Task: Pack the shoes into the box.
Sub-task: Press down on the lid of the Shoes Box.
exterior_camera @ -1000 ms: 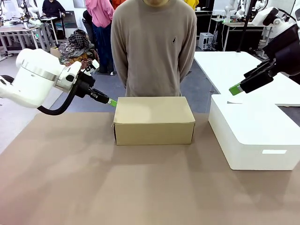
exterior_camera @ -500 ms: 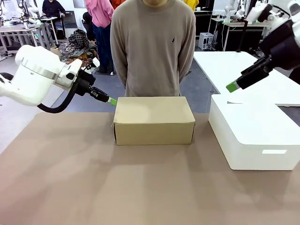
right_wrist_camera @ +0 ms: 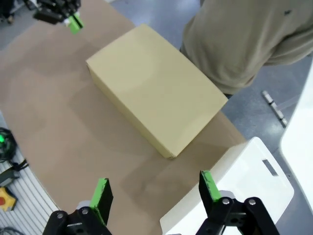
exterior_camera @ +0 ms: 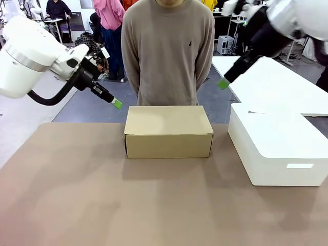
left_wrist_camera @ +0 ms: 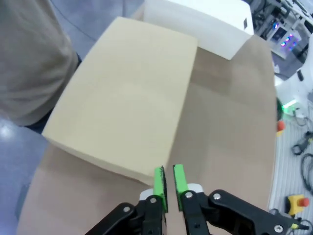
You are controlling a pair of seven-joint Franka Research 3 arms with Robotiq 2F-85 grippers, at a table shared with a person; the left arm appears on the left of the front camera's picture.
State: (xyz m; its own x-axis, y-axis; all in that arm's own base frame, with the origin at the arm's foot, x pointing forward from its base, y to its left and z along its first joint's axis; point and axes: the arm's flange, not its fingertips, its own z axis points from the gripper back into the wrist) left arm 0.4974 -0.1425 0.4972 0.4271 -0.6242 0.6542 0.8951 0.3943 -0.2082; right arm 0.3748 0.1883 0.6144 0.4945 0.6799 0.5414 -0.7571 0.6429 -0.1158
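Cardboard tabletop [exterior_camera: 154, 205] stretches across the front view, with both arms raised above its far edge. At left, the left gripper [exterior_camera: 117, 104] hangs in the air beside the box's far-left corner, touching nothing; from its own wrist camera the left gripper [left_wrist_camera: 167, 182] shows two green pads [left_wrist_camera: 159, 182] drawn nearly together with only a thin slit between them, and nothing held in that slit.

At center, the box [exterior_camera: 168, 131] sits on the table near its far edge with its flat lid closed, long side facing the camera. In the left wrist view the box [left_wrist_camera: 124, 100] lies just past the fingertips, its lid plain and tan. Directly behind it stands a person in a beige sweater [exterior_camera: 168, 51], arms down and hands behind the back. With the lid shut, the shoes cannot be seen, and whether they lie inside cannot be told.

At right, the right gripper [exterior_camera: 223, 84] hovers high between the box and a white box [exterior_camera: 277, 146], which rests on the table beside the tan one with a gap between them. Seen from the right wrist camera, the right gripper [right_wrist_camera: 154, 193] has its green pads [right_wrist_camera: 102, 192] spread wide and empty, looking down on the box [right_wrist_camera: 156, 88] and the white box [right_wrist_camera: 234, 196] below.
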